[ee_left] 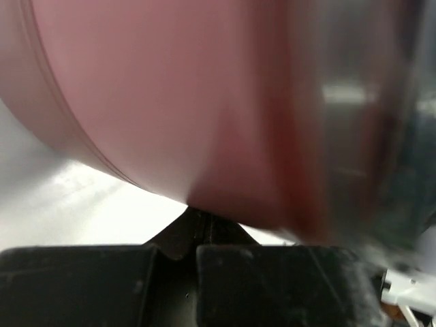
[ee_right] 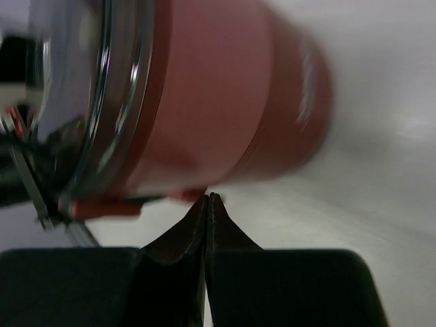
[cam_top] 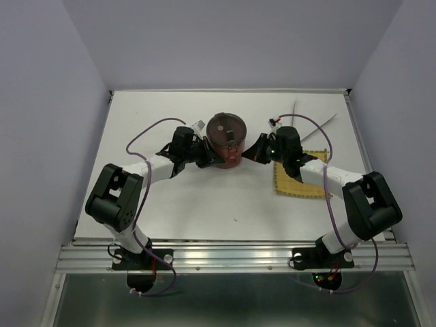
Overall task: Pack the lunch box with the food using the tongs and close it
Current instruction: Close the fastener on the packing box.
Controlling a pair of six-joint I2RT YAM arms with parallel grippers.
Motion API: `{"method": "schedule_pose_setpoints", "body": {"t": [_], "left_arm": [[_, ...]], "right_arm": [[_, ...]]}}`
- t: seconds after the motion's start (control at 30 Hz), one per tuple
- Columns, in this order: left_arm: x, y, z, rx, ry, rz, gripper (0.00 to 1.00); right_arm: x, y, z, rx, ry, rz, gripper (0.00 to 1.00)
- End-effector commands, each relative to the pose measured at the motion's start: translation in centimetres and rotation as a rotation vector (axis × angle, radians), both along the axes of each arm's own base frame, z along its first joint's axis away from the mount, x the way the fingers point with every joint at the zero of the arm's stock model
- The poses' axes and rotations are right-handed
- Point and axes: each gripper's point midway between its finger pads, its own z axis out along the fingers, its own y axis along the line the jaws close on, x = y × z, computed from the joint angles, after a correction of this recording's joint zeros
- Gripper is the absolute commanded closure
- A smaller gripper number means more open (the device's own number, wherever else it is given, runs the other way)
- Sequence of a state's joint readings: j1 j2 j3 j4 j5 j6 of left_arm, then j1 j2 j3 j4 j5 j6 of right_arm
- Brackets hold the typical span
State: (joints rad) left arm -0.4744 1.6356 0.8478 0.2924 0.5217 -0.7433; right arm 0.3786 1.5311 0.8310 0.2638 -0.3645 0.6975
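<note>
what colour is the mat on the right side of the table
The mat is yellow with a woven look, and it shows best in the top view.

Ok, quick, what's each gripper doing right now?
Left gripper: closed, tip against the lunch box.
Right gripper: closed, tip at the lunch box's side.

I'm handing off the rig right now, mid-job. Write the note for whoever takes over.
Left gripper: shut, tips against the lunch box on its left-arm side.
Right gripper: shut, tips at the opposite side; no clear grip on anything.
Tongs: on the table, far right, beyond the yellow mat, in neither gripper.
Done: tiers stacked mid-table; no loose food in view.
Left: can't tell whether the lid is seated; check, then close.
</note>
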Motion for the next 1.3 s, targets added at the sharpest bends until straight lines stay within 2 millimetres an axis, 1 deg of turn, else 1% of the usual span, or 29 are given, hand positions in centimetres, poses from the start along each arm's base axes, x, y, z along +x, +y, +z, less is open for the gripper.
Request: {"method": "schedule_pose_setpoints", "body": {"t": [0.0, 0.1, 0.13, 0.2, 0.23, 0.27, 0.3, 0.33, 0.37, 0.4, 0.43, 0.47, 0.5, 0.53, 0.57, 0.6, 0.63, 0.67, 0.7, 0.73, 0.77, 0.8, 0.9, 1.0, 1.07, 1.13, 1.17, 1.2, 1.27], "left_arm": [[5.1, 1.4, 6.7, -0.071, -0.231, 0.067, 1.0], [5.1, 3.6, 7.6, -0.017, -0.253, 0.095, 1.0], [4.8, 4.3, 8.4, 0.006, -0.271, 0.101, 1.0], [4.4, 4.7, 9.9, 0.013, -0.304, 0.098, 1.0], [4.2, 5.2, 11.5, 0.023, -0.338, 0.115, 1.0], [4.3, 5.6, 12.3, 0.043, -0.373, 0.122, 1.0], [5.0, 6.5, 12.9, 0.079, -0.4, 0.167, 1.0], [5.3, 7.0, 13.6, 0.097, -0.423, 0.186, 1.0], [6.1, 7.9, 14.7, 0.111, -0.448, 0.216, 1.0], [6.8, 8.6, 15.0, 0.128, -0.459, 0.233, 1.0], [8.5, 9.8, 15.7, 0.133, -0.467, 0.261, 1.0], [9.5, 10.3, 15.9, 0.134, -0.47, 0.273, 1.0], [10.5, 10.8, 16.0, 0.138, -0.471, 0.277, 1.0], [11.2, 10.7, 16.3, 0.127, -0.475, 0.257, 1.0], [13.3, 11.1, 16.2, 0.138, -0.462, 0.266, 1.0], [14.3, 11.7, 16.1, 0.143, -0.454, 0.275, 1.0], [15.0, 11.6, 16.2, 0.142, -0.457, 0.257, 1.0], [16.0, 11.6, 16.2, 0.144, -0.451, 0.256, 1.0], [16.3, 11.7, 16.1, 0.145, -0.449, 0.255, 1.0], [16.5, 11.8, 16.3, 0.146, -0.453, 0.256, 1.0], [16.5, 11.9, 16.3, 0.148, -0.455, 0.256, 1.0], [16.4, 12.0, 16.4, 0.147, -0.459, 0.26, 1.0], [15.8, 12.1, 16.4, 0.153, -0.472, 0.256, 1.0], [15.5, 12.4, 16.2, 0.163, -0.472, 0.26, 1.0], [15.3, 12.5, 16.2, 0.161, -0.476, 0.261, 1.0], [15.3, 12.5, 16.2, 0.16, -0.477, 0.258, 1.0], [15.3, 12.6, 16.3, 0.163, -0.479, 0.261, 1.0], [15.4, 12.8, 16.1, 0.168, -0.479, 0.267, 1.0], [15.8, 13.0, 16.2, 0.167, -0.477, 0.276, 1.0]], "right_arm": [[-4.2, 4.6, 1.5, 0.084, 0.016, 0.128, 0.99], [-3.7, 1.8, 2.0, -0.009, -0.019, -0.006, 0.99], [-3.3, 0.7, 3.2, -0.043, -0.052, -0.063, 0.99], [-2.9, 0.0, 4.6, -0.082, -0.086, -0.084, 0.99], [-2.7, -0.1, 5.3, -0.107, -0.113, -0.074, 0.99], [-2.2, 0.1, 7.0, -0.114, -0.134, -0.064, 0.99], [-2.1, 0.2, 7.3, -0.142, -0.144, -0.044, 0.99], [-1.9, 0.8, 8.1, -0.149, -0.16, -0.021, 0.99], [-1.5, 1.9, 9.5, -0.164, -0.176, 0.001, 0.99], [-1.3, 2.5, 10.0, -0.194, -0.201, 0.027, 0.99], [-1.3, 3.7, 11.9, -0.195, -0.226, 0.055, 0.99], [-0.9, 4.6, 11.4, -0.21, -0.217, 0.078, 0.95], [-0.8, 5.3, 11.7, -0.219, -0.229, 0.099, 0.93], [-0.3, 5.6, 11.9, -0.224, -0.231, 0.109, 0.9], [-0.6, 6.4, 11.7, -0.236, -0.219, 0.136, 0.86], [-0.5, 7.1, 11.7, -0.243, -0.219, 0.151, 0.84], [0.1, 8.0, 12.1, -0.248, -0.231, 0.161, 0.83], [0.4, 8.1, 11.9, -0.275, -0.23, 0.151, 0.8], [0.2, 8.8, 11.8, -0.299, -0.238, 0.156, 0.72], [1.2, 8.6, 11.9, -0.358, -0.258, 0.124, 0.62], [1.6, 8.4, 11.9, -0.402, -0.271, 0.102, 0.47], [2.2, 7.9, 12.0, -0.442, -0.284, 0.077, 0.23], [3.3, 6.9, 12.5, -0.54, -0.34, 0.068, 0.15], [3.9, 6.6, 13.5, -0.572, -0.371, 0.059, 0.16], [4.6, 6.6, 13.6, -0.603, -0.386, 0.06, 0.21], [5.2, 6.6, 13.4, -0.647, -0.392, 0.067, 0.21], [5.4, 6.5, 14.0, -0.662, -0.397, 0.065, 0.21], [5.7, 6.5, 12.4, -0.717, -0.379, 0.098, 0.21], [6.2, 6.9, 11.6, -0.755, -0.371, 0.139, 0.21]]}}
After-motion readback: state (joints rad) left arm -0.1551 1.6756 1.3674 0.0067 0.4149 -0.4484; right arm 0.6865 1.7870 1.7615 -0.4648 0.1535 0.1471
